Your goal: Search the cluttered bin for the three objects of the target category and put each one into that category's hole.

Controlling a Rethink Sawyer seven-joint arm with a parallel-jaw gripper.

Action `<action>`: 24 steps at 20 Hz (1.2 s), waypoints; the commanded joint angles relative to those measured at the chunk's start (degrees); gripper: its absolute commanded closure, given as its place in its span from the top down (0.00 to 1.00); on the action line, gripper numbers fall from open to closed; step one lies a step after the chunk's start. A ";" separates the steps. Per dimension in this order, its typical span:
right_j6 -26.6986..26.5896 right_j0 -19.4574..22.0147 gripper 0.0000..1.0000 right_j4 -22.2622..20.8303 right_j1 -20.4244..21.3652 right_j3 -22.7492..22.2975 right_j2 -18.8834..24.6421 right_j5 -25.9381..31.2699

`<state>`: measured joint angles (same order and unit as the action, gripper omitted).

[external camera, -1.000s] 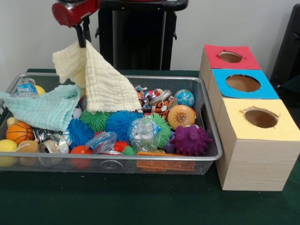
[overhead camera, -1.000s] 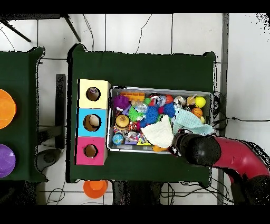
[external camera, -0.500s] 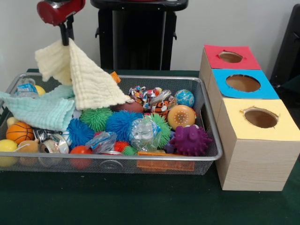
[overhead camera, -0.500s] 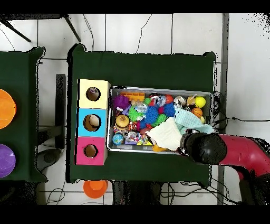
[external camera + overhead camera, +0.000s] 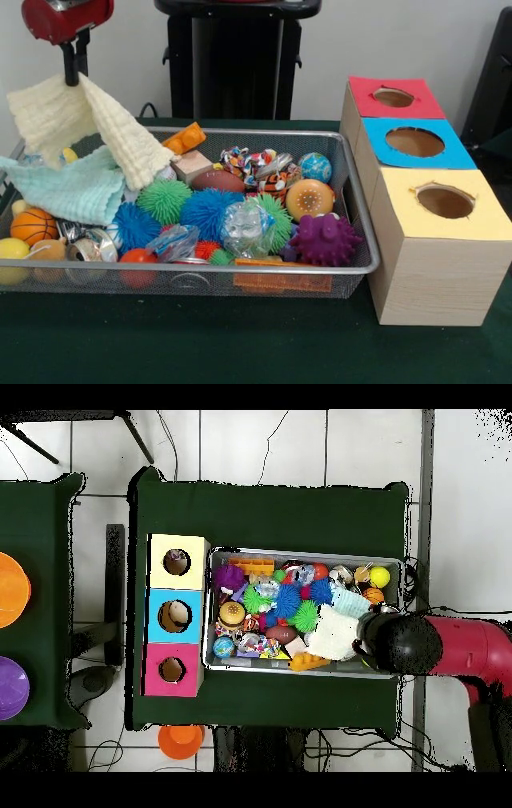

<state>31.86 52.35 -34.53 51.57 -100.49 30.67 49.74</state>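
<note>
Aloft, fingers pinching yellow cloth.

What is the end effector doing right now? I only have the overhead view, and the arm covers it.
Observer: The end effector is shut on one corner of the yellow cloth, holding it high above one end of the cluttered bin.
Operator: Is the cloth hanging free of the bin?
Observer: No. Its lower edge drapes onto the mint cloth and the toys beside it.
Operator: Anything stacked near that hem?
Observer: Yes. A tilted orange block is propped up above a pale wooden cube.
</note>
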 commanded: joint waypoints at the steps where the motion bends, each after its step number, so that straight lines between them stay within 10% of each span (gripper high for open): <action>1: 0.15 -3.32 0.00 0.00 -4.64 5.36 3.49 0.24; 10: 2.98 -4.69 0.00 3.34 -5.18 3.86 2.87 -1.36; 11: 2.93 -4.78 1.00 3.83 -5.22 3.78 2.64 -1.64; 24: 4.44 -6.49 1.00 3.99 -4.26 3.47 1.16 -0.01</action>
<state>31.86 47.26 -31.91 48.20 -97.56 30.89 49.74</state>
